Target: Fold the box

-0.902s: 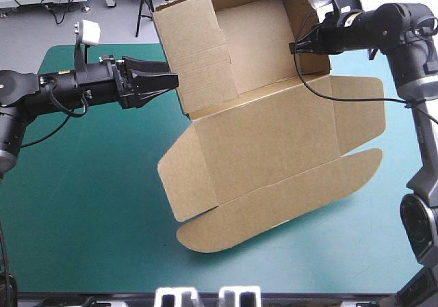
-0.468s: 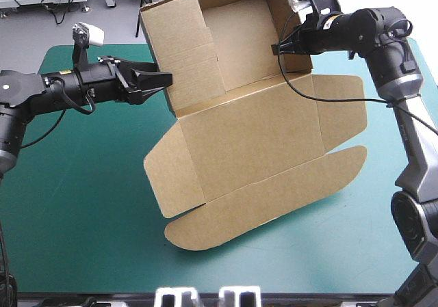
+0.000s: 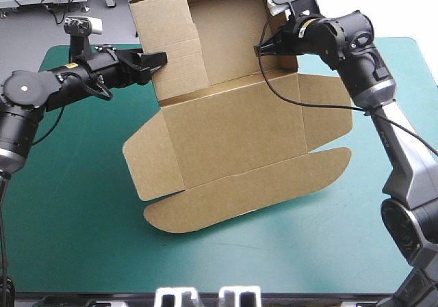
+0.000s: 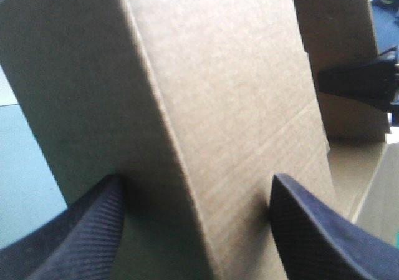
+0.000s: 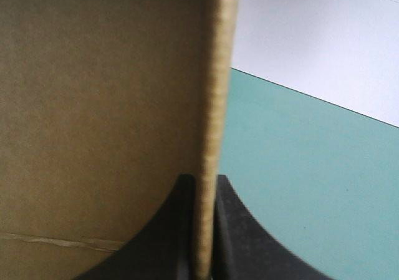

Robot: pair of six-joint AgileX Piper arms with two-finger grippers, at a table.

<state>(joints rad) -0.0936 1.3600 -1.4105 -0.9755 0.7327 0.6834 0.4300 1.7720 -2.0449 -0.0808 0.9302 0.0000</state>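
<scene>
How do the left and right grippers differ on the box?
Left gripper is open, straddling a folded corner of the box; right gripper is shut on a thin wall edge. Left gripper is at the left raised wall, right gripper at the right one. Both work raised walls.

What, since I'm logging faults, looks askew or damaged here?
The box sits skewed to the table's edges, tray end raised: right gripper pinches one wall, left gripper straddles the opposite wall, open. No damage visible.
</scene>
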